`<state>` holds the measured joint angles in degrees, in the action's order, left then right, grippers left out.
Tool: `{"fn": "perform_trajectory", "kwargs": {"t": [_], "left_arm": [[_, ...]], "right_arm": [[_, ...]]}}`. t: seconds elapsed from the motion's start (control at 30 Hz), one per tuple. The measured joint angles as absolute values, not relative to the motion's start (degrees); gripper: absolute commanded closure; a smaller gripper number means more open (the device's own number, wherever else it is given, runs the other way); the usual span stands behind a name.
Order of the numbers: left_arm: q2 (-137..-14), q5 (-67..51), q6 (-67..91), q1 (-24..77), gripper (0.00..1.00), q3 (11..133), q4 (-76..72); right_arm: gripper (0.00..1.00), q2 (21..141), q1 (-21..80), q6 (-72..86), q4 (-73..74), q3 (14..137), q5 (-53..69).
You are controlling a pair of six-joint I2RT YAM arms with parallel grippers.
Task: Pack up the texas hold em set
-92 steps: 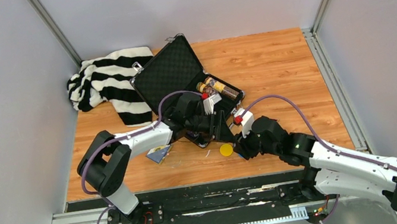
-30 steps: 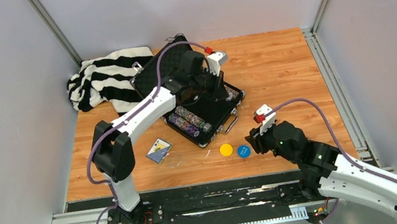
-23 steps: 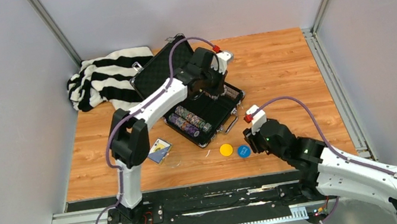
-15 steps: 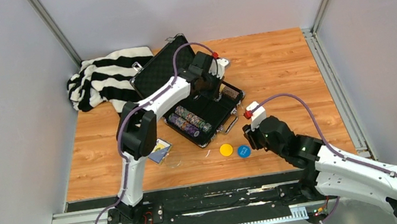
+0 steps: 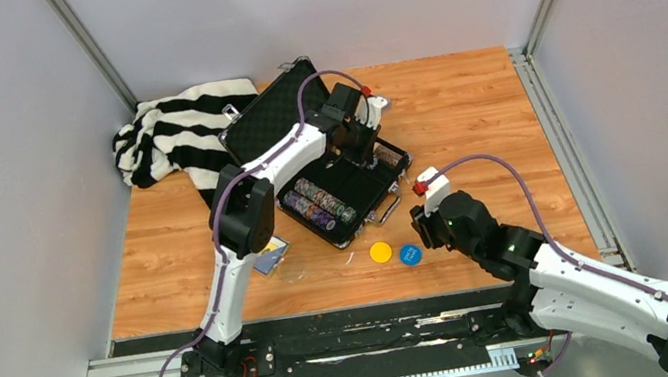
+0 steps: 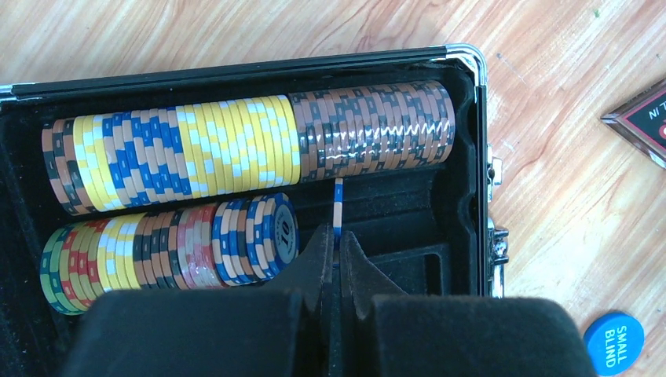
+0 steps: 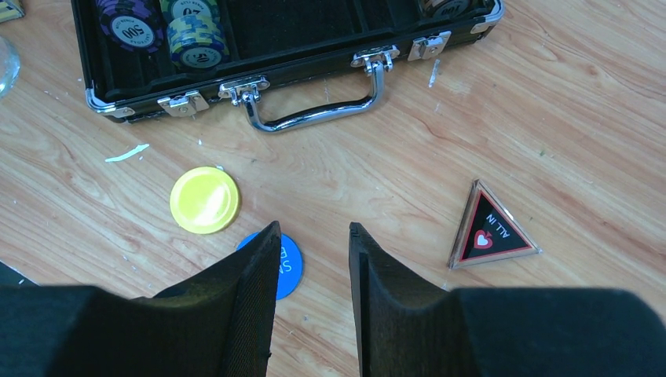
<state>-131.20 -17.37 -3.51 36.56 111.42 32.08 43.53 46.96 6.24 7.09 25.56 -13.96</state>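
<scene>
left gripper (image 6: 338, 239) clamps one light, slick chip (image 6: 338, 200) by its rim; right gripper (image 7: 312, 232) apart over flat blue disc (image 7: 288, 263), 5 o'clock of case (image 5: 284, 120).

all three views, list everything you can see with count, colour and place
case: one, black, open, mid table
chip rows: at least two, multicoloured, inside the case
single chip: one, blue and white, gripped edge-on over the case
card box: one, blue and yellow, on the table near the case
clear disc: one, faint, by the card box
yellow disc: one, yellow, before the case handle
blue disc: one, blue, beside the yellow disc
triangle: one, dark, red-edged, on the table
striped cloth: one, black and white, far left
table: one, wood
arms: two, white and black
left pincer: black, shut on the single chip
right pincer: black, open, above the blue disc
</scene>
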Motion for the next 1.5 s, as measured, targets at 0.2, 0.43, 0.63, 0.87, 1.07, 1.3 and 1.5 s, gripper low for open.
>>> {"fn": "perform_trajectory", "kwargs": {"t": [0.2, 0.43, 0.63, 0.87, 1.07, 1.3, 1.5], "left_arm": [[-131.7, -17.4, -3.5, 36.3, 1.00, 112.1, 33.2], [-132.0, -16.2, -3.5, 35.9, 0.99, 112.1, 33.5], [-132.3, -15.6, -3.5, 35.7, 0.82, 112.1, 33.6], [-132.5, -14.5, -3.1, 35.8, 0.68, 112.2, 34.5], [-132.5, -14.0, -2.9, 35.8, 0.68, 112.5, 35.2], [-131.3, -12.9, -2.3, 35.9, 0.68, 112.5, 35.6], [-125.6, -9.9, -1.7, 35.6, 0.67, 112.1, 33.9]], "right_arm": [[0.64, 43.5, 46.4, 6.2, 7.0, 25.6, -13.5], [0.63, 44.1, 46.0, 6.2, 6.4, 25.6, -13.0], [0.64, 44.6, 45.7, 6.2, 5.9, 25.5, -12.8], [0.65, 44.6, 45.6, 6.2, 5.8, 25.5, -12.1], [0.66, 44.6, 45.1, 6.2, 5.8, 25.5, -11.9], [0.66, 44.6, 44.9, 6.2, 5.4, 25.1, -11.8], [0.66, 44.6, 44.9, 6.2, 5.2, 24.7, -11.7]]}}
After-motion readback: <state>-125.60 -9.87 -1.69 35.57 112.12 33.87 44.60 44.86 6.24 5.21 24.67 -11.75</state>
